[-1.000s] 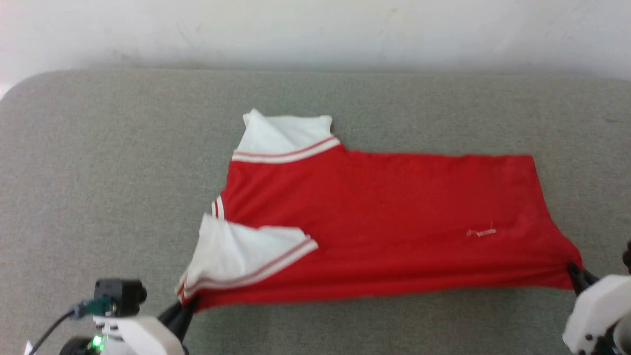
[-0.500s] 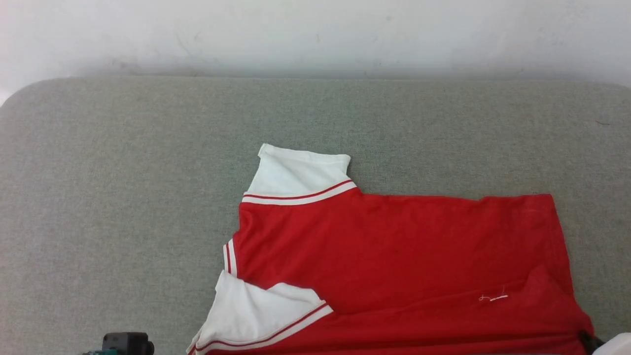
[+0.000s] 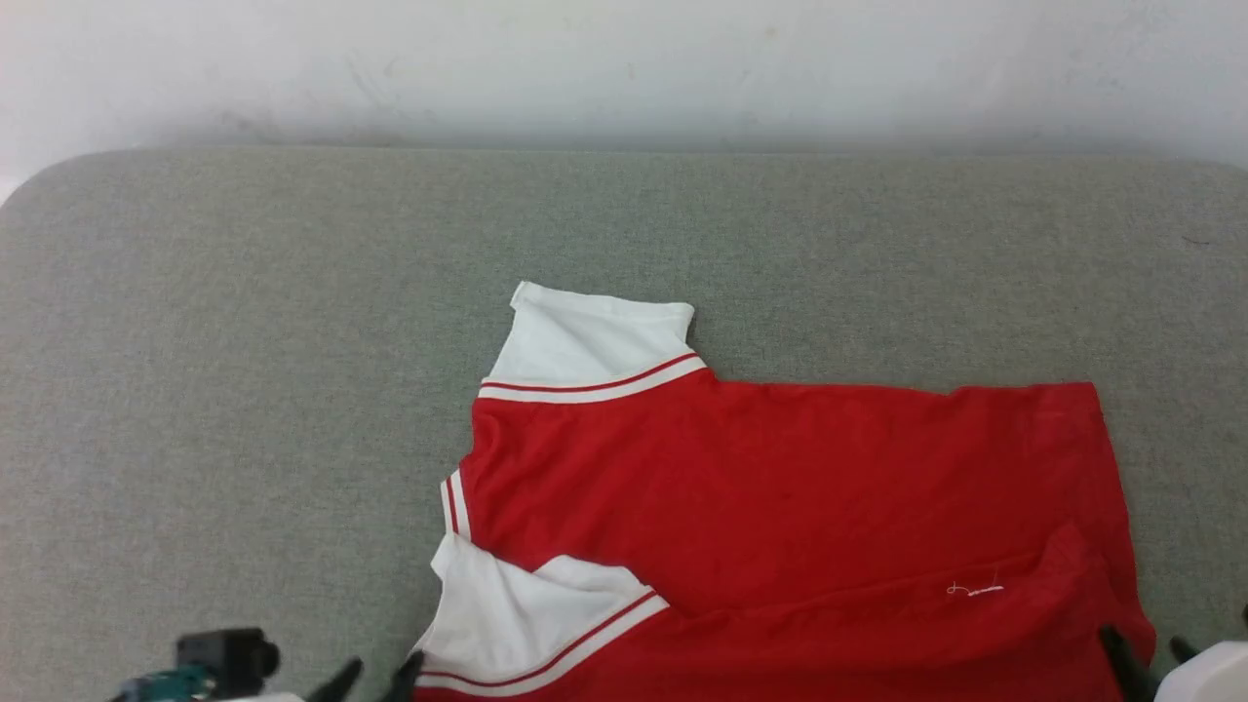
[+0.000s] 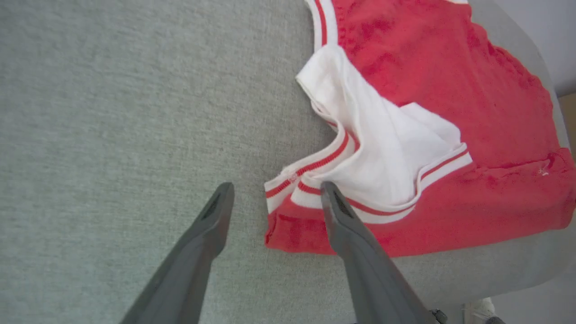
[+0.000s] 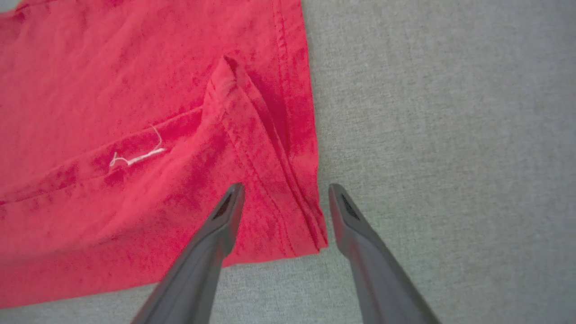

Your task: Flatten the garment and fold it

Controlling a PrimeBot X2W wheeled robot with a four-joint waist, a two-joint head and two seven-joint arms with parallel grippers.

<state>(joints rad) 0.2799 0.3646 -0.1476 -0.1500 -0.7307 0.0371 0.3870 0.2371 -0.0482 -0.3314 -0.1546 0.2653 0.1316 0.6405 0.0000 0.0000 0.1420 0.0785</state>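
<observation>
The garment [image 3: 780, 507] lies spread on the grey cloth-covered bench [image 3: 244, 390], toward its near edge and right of centre, with a plain red side up and its collar end to the left. One white sleeve [image 3: 585, 341] with red-and-white striped trim points toward the far side. The other sleeve [image 4: 382, 153] is folded over onto the red body at the near left corner. A long crease runs across the red cloth near the front edge, and a short white thread [image 5: 135, 157] lies beside it. No lettering can be read on the side that shows. The left tool [image 4: 275, 186] is spread wide and holds nothing: one finger lies over the striped corner of the folded sleeve, the other over bare bench. The right tool [image 5: 285, 187] is likewise spread wide and empty, its two fingers on either side of the hem corner at the garment's right end. A pale wall [image 3: 624, 68] rises behind the bench.
</observation>
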